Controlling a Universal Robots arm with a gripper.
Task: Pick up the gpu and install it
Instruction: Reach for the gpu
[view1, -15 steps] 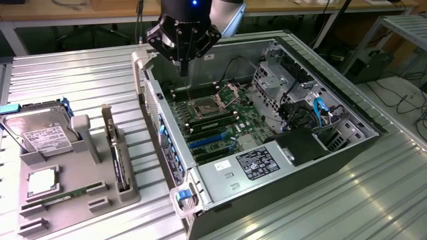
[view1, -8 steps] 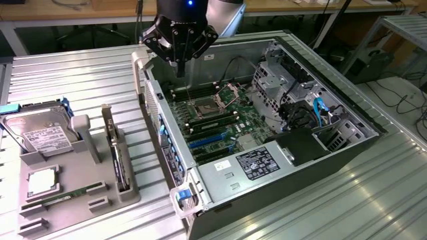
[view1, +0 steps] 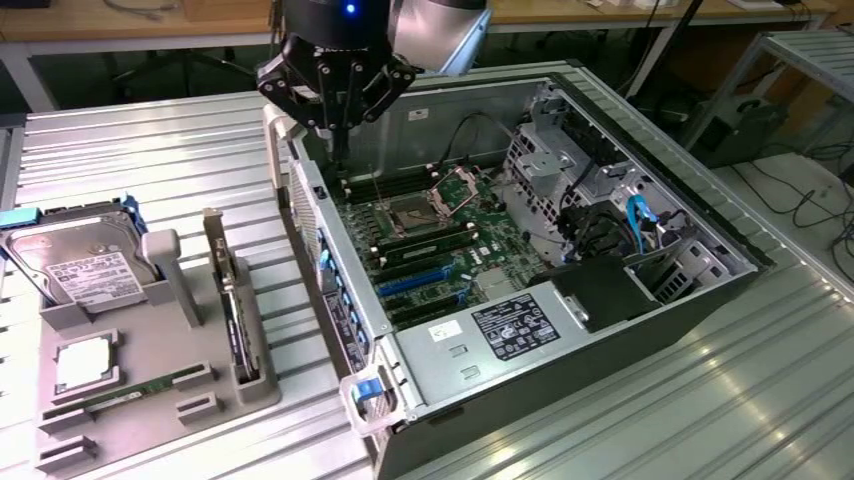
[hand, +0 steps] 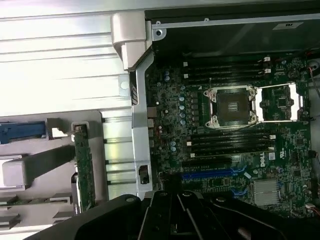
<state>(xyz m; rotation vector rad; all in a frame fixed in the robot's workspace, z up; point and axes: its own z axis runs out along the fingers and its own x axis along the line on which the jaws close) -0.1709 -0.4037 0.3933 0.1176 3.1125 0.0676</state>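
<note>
Seeing claw (view1: 339, 158) shut, empty, above rear wall of open case (view1: 467, 100). Finding gpu (view1: 234, 310) on edge in grey holder (view1: 147, 400) on counter (view1: 160, 160), beside case, apart from claw. Best to open wide and square to card's top edge before closing.

A ribbed sheet-metal tabletop (view1: 134, 170) catches pale glare. Behind it runs a wooden workbench (view1: 94, 22); black cables (view1: 817, 205) trail over the floor at the exterior view's right.
</note>
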